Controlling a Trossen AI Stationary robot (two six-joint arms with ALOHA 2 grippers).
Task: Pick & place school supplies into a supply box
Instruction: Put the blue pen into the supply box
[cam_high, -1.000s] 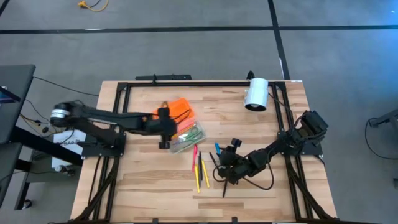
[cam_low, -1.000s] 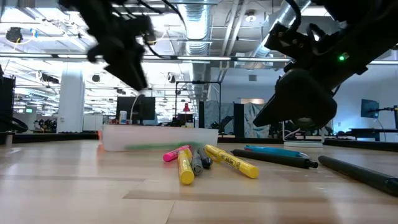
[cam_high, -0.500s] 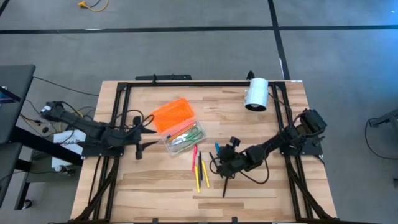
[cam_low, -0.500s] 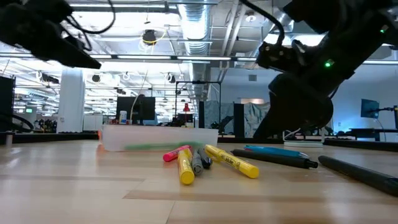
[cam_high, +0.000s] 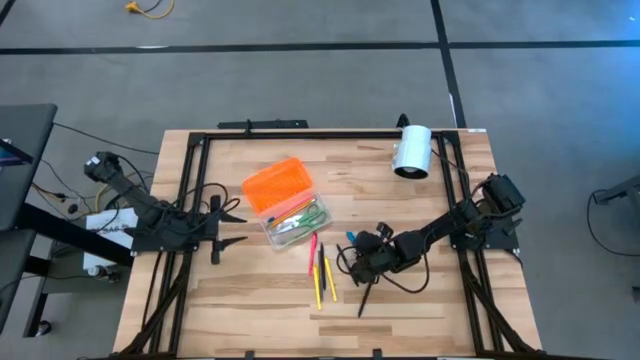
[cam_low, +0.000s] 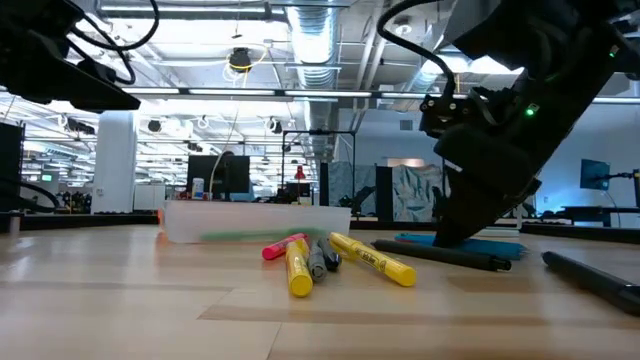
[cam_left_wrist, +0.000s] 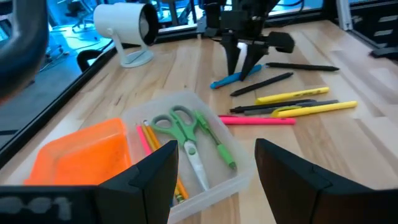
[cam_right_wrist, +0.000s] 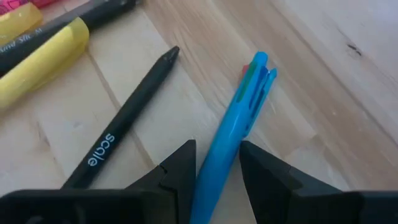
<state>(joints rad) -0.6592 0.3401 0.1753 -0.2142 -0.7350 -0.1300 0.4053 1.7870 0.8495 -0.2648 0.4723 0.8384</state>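
Right gripper (cam_right_wrist: 217, 171), down near the table's right-front area with jaws apart straddling the blue pen (cam_right_wrist: 233, 134), could nudge the black pen (cam_right_wrist: 121, 134) just beside when closing; left gripper (cam_left_wrist: 214, 171) waits half open by the left edge, supply box (cam_high: 295, 222) mid-table.

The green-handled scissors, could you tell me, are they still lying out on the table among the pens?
No, the green-handled scissors lie inside the clear base of the supply box, beside its orange lid.
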